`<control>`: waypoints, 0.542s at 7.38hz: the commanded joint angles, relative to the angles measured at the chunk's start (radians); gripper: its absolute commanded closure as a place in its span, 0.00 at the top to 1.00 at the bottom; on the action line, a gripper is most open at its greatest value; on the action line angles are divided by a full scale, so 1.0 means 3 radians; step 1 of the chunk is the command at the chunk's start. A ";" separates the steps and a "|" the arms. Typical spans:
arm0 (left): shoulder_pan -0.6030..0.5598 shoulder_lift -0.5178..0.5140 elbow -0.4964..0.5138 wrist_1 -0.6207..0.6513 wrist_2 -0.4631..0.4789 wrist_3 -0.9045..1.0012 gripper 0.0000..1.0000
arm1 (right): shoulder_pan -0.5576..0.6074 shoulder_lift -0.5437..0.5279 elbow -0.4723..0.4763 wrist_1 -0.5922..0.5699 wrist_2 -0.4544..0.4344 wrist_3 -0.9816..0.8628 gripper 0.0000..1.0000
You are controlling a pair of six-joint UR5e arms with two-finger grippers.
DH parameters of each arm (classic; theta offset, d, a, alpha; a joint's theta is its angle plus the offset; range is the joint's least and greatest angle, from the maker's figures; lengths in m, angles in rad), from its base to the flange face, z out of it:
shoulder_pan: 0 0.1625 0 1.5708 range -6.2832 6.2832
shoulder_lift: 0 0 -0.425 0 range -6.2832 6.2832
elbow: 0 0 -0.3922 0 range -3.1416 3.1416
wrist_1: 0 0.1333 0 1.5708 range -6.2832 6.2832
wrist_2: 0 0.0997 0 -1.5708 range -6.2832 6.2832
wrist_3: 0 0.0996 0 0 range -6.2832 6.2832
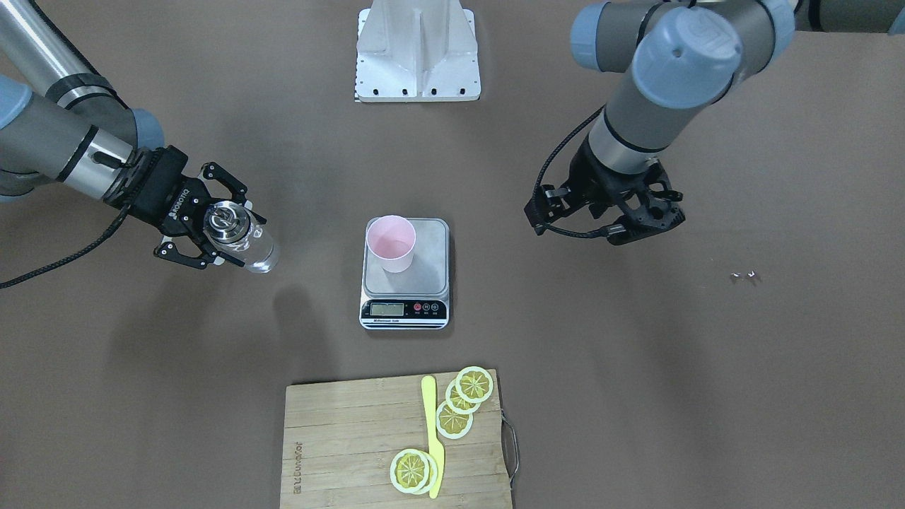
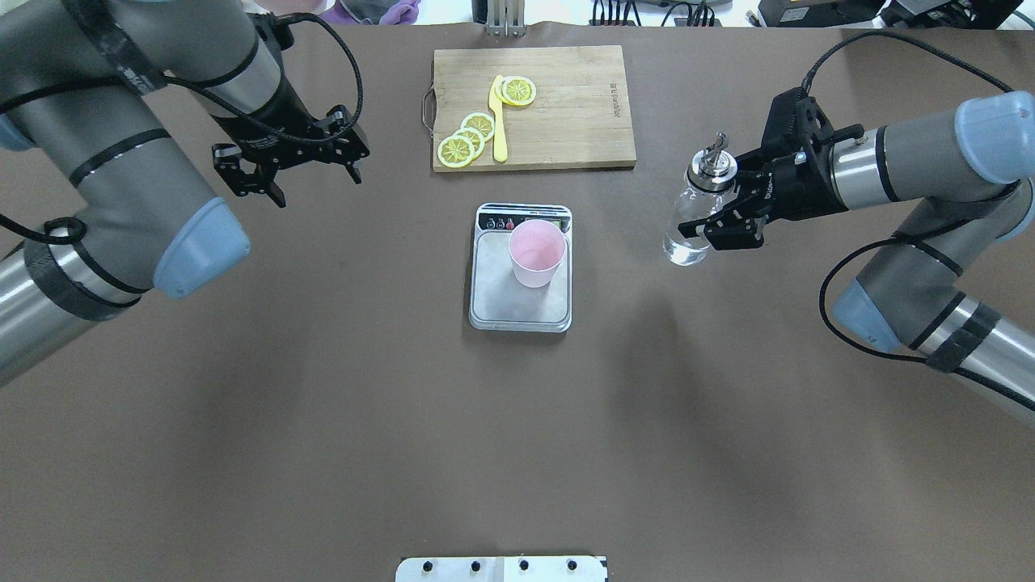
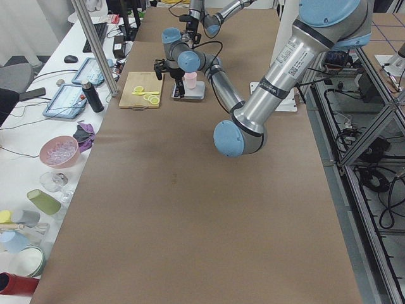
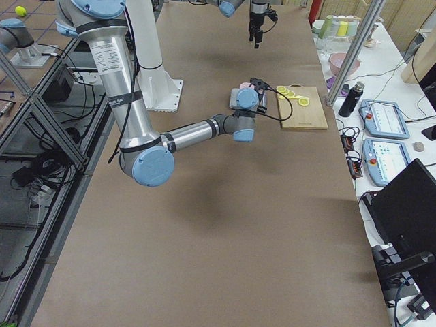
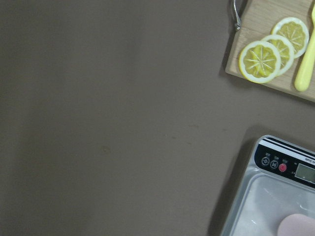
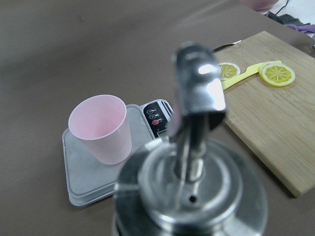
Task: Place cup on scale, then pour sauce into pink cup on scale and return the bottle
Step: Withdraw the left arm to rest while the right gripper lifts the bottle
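Note:
The pale pink cup (image 2: 535, 252) stands upright on the steel scale (image 2: 497, 303) at mid-table; it also shows in the front view (image 1: 391, 242) and the right wrist view (image 6: 101, 128). My right gripper (image 2: 724, 206) is shut on the clear glass bottle (image 2: 687, 234), holding it upright above the table, off to the scale's side and apart from it. Clear sauce (image 2: 682, 249) sits low in the bottle. The metal spout (image 6: 197, 98) fills the right wrist view. My left gripper (image 2: 319, 187) is open and empty, on the other side of the scale.
A bamboo cutting board (image 2: 566, 105) with lemon slices (image 2: 465, 139) and a yellow knife (image 2: 498, 121) lies beyond the scale. A white mounting plate (image 1: 417, 49) sits at the robot's base. Small bits (image 1: 742, 276) lie on the brown table.

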 commanded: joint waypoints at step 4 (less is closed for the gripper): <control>-0.0559 0.0813 -0.0510 0.0042 -0.0005 0.0978 0.99 | -0.0358 -0.0013 0.0901 -0.1747 -0.0546 -0.0464 0.16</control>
